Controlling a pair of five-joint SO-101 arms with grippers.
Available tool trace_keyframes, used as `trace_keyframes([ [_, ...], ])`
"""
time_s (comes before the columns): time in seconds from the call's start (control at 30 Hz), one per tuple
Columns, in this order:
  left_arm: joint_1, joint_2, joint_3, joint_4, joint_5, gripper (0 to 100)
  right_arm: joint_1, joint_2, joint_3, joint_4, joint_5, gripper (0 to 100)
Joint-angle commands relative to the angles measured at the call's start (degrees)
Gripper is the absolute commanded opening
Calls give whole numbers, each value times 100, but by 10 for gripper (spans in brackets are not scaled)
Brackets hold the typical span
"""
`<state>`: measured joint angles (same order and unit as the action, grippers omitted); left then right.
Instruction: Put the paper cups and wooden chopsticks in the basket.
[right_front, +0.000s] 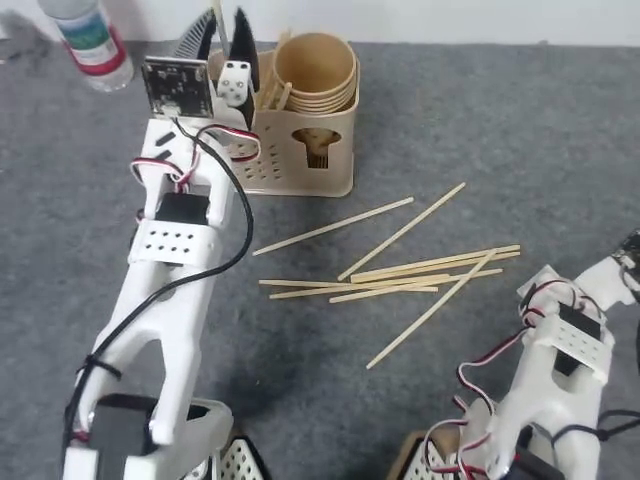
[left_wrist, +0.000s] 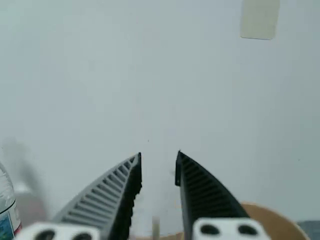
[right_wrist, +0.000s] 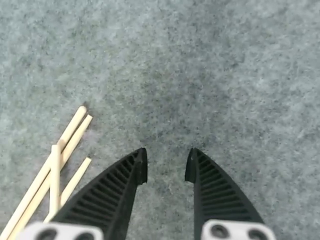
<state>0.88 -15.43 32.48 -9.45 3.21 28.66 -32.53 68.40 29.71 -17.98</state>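
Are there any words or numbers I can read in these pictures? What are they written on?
bottle label: has print, too blurred to read.
circuit board on an arm: any markings are too small to read.
basket, paper cups, chopsticks: no writing visible.

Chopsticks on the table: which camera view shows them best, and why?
The high view: the whole scattered pile of chopsticks lies in sight. The right wrist view catches a few ends beside the left pincer.
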Motion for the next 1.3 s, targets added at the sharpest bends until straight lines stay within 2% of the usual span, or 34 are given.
trace_keyframes([
  [0.0, 0, -255, -268, 202, 79, 122, -57, -180, -264, -92, -35, 139],
  [0.13, -9, -527, -268, 519, 79, 119, -57, -180, -264, -92, -35, 139],
  [0.2, 9, -721, -242, 967, 44, 119, -57, -180, -264, -92, -35, 139],
  [0.4, 545, -1477, -233, 4009, 9, 124, -57, -180, -264, -92, -35, 139],
  [0.47, 791, -1424, -233, 4536, -334, 124, -66, -180, -264, -92, -35, 139],
  [0.57, 1319, -1011, -233, 5108, -1433, 124, -66, -180, -264, -92, -35, 139],
  [0.7, 1846, -149, -286, 5582, -2259, 124, -57, -180, -264, -92, -35, 139],
  [0.93, 1855, 1653, -980, 5767, -3024, 122, -57, -180, -264, -84, -35, 139],
  [1.1, 1776, 2664, -1982, 6277, -3798, 120, -66, -180, -264, -92, -35, 139],
  [1.27, 1697, 3578, -3354, 7262, -4246, 119, -75, -180, -264, -92, -35, 139],
])
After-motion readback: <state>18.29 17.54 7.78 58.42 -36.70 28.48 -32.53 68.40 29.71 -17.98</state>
